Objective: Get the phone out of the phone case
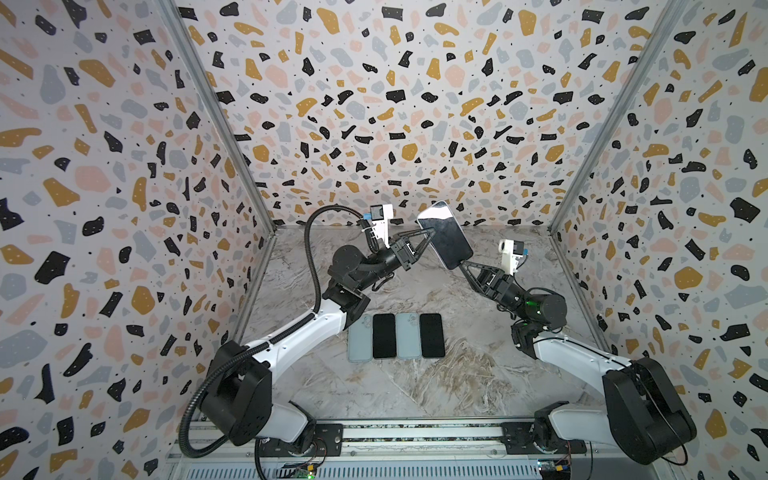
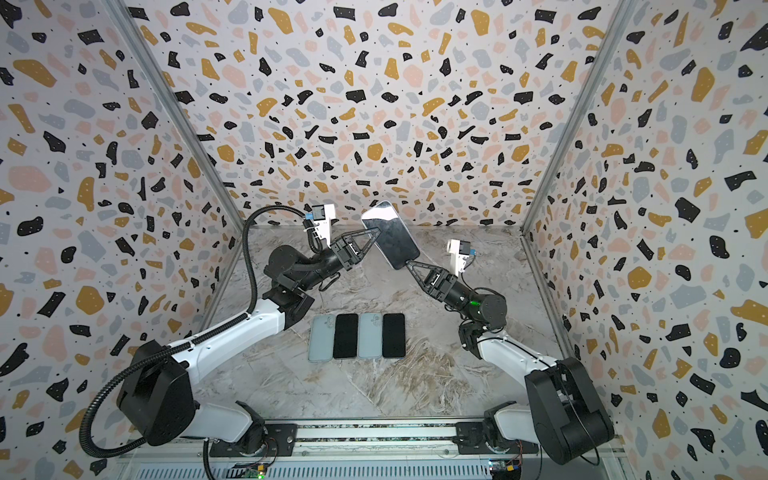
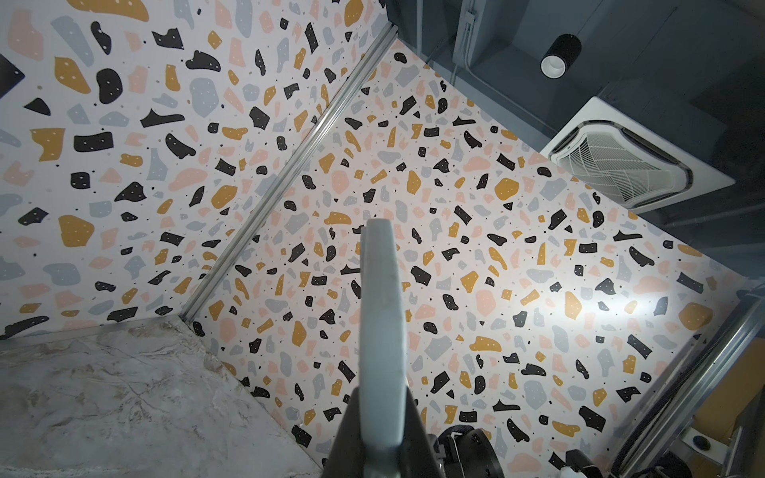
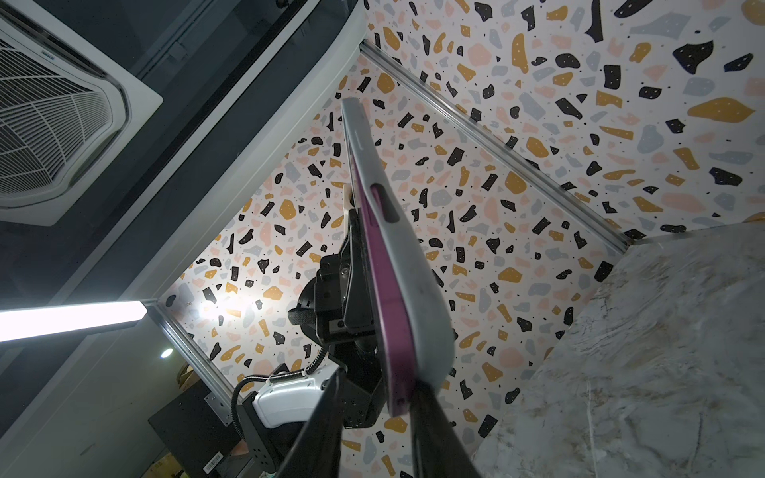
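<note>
A phone [image 1: 445, 237] [image 2: 391, 237] with a dark screen hangs tilted in the air near the back wall, inside a grey phone case [image 3: 381, 310] [image 4: 414, 269]. My left gripper [image 1: 429, 237] [image 2: 375, 235] [image 3: 383, 434] is shut on the case's long edge. My right gripper [image 1: 460, 264] [image 2: 409, 263] [image 4: 378, 389] is at the phone's lower corner. Its jaws stand apart around that corner. One finger [image 4: 426, 418] touches the case, and the other finger [image 4: 327, 397] stands off it. In the right wrist view the phone's purple side [image 4: 387, 314] shows beside the grey case.
On the marble table [image 1: 415, 386] lie two empty grey cases [image 1: 359, 338] [image 1: 408, 336] and two black phones [image 1: 383, 336] [image 1: 432, 336], side by side in a row. Patterned walls close the left, right and back. A metal rail [image 1: 415, 432] runs along the front.
</note>
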Tool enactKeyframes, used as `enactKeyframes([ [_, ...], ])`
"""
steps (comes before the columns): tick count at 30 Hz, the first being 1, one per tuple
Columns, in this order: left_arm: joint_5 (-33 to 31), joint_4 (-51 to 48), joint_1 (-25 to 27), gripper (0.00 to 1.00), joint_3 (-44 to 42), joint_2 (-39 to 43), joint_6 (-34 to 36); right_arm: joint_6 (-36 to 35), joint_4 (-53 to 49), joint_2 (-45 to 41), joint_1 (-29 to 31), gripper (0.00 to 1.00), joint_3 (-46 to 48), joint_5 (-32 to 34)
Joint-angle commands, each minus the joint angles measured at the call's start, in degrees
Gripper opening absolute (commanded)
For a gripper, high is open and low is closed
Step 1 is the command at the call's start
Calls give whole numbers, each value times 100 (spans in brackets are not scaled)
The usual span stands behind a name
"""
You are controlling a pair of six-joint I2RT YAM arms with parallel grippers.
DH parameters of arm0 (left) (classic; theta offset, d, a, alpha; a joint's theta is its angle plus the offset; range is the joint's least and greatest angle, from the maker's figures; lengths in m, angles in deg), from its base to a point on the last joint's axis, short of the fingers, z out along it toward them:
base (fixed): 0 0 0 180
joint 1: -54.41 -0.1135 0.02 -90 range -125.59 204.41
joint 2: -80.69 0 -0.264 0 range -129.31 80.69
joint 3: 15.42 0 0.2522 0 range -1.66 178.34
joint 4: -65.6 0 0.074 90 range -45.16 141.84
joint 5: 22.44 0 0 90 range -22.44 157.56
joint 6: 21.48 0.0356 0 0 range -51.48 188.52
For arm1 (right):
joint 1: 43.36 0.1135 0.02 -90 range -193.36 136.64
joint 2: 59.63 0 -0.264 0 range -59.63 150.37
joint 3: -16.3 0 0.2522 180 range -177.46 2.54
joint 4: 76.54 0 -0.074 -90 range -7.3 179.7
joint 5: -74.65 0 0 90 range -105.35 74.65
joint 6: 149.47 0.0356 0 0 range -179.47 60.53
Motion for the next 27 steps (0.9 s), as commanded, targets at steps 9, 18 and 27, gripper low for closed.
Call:
enactKeyframes([
  [9, 696, -922, 382, 0, -290, -92, 295, -381, 651, -62, -71, 11, -484, 54],
  [18, 523, -767, 483, 0, -466, -275, 251, -500, 977, 35, -75, 8, -469, -15],
  [27, 591, -433, 483, 0, -673, -357, 19, -281, 687, -161, -439, 35, -250, -166],
])
